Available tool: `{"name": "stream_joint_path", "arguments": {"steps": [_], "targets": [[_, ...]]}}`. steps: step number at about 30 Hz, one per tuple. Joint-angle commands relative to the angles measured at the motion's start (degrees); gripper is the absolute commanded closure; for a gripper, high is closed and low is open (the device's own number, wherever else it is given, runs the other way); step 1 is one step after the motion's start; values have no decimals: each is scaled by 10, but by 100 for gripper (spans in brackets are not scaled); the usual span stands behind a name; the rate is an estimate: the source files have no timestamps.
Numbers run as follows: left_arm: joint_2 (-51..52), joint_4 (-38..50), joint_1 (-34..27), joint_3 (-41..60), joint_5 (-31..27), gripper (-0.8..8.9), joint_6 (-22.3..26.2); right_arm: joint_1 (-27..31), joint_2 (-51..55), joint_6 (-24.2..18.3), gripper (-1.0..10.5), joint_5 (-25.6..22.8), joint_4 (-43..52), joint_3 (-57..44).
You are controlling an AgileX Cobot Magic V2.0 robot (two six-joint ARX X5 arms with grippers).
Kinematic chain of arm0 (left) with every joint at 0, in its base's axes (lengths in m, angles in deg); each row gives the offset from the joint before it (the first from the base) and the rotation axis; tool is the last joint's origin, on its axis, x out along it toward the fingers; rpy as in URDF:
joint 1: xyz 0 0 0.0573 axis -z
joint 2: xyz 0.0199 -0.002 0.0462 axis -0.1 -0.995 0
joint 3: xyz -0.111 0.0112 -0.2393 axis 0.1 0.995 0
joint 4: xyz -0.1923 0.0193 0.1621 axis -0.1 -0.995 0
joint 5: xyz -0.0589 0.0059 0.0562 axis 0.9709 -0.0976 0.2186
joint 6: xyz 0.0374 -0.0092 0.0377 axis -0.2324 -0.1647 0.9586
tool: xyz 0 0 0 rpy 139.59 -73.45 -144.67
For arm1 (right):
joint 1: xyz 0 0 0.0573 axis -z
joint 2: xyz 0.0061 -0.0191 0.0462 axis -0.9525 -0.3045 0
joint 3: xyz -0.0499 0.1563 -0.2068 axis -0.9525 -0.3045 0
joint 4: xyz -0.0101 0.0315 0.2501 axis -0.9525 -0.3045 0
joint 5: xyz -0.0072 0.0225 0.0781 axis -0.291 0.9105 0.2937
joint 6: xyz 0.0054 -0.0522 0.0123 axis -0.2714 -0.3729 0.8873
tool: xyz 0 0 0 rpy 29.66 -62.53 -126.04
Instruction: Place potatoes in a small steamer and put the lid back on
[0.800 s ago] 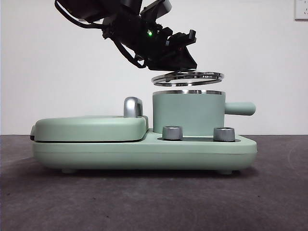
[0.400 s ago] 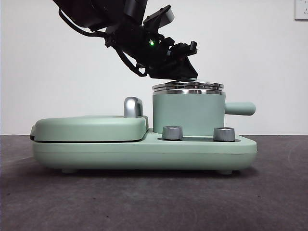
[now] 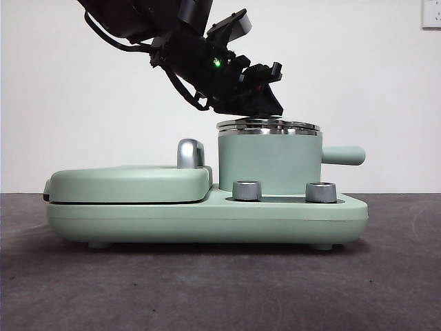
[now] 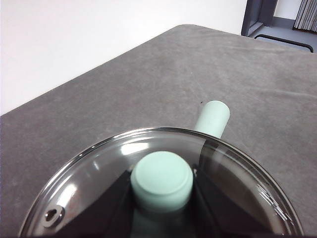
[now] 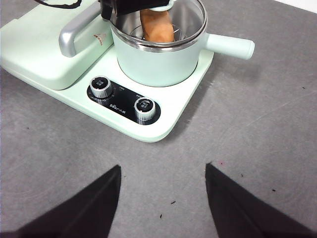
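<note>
The small steamer [image 3: 269,162] stands on the right half of the mint-green appliance, its side handle [image 3: 343,155] pointing right. The glass lid [image 3: 269,126] lies flat on its steel rim. My left gripper [image 3: 265,103] comes down from the upper left and is shut on the lid's green knob [image 4: 161,179], one jaw on each side. In the right wrist view the orange-brown potato [image 5: 156,26] shows inside the steamer [image 5: 158,59] through the glass. My right gripper [image 5: 163,173] is open and empty above the table in front of the appliance.
The flat lidded griddle [image 3: 131,183] with a steel handle [image 3: 190,153] fills the appliance's left half. Two steel dials [image 3: 247,190] [image 3: 320,192] sit on the front. Dark grey table [image 5: 257,124] lies around it.
The left gripper has lowered the lid from a tilted hover above the pot down onto the rim, where it now lies flat.
</note>
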Motion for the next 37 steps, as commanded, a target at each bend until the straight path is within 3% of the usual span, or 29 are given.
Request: {"name": "stream_joint_path", "arguments": {"steps": [1,31,37], "targets": [[-8,7,5,-17,8,804,7,-3,-2,-5,685,-2,3,3],[-38,23,8,-17,16,798,3,-3,-2,-5,685,-15,-5,3],[-37,18,8,-17,16,586,5,-3,-2,-5,685,-15,-5,3]]}}
